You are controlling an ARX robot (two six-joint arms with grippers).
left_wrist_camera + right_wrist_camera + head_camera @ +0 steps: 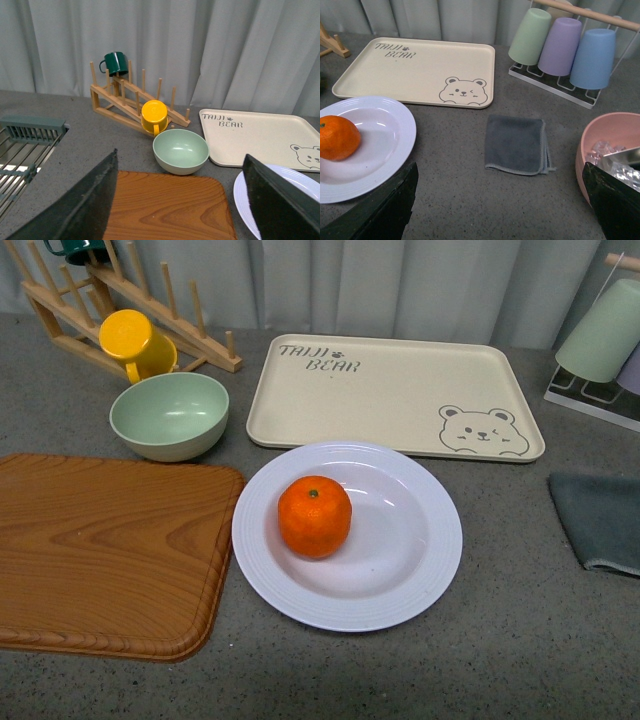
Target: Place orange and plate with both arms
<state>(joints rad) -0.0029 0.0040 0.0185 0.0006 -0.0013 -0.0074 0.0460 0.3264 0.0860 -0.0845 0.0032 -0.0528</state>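
The orange [314, 516] rests inside the pale lavender-white plate [420, 560], left of its centre, on the grey counter in the front view. Neither arm shows there. The right wrist view has the orange [338, 138] on the plate [390, 130] off to one side of my right gripper [502, 205], which is open over bare counter. My left gripper [182, 200] is open above the wooden board [165, 205], with the plate's rim [295, 180] just behind one finger. Nothing is between either pair of fingers.
A mint-green bowl [168, 415], a yellow mug [138, 343] on a wooden rack [200, 335] and a beige bear tray [390, 390] stand behind the plate. A grey cloth [600, 520], a cup rack [565, 50] and a pink bowl [600, 145] are to the right. A sink rack [25, 150] lies far left.
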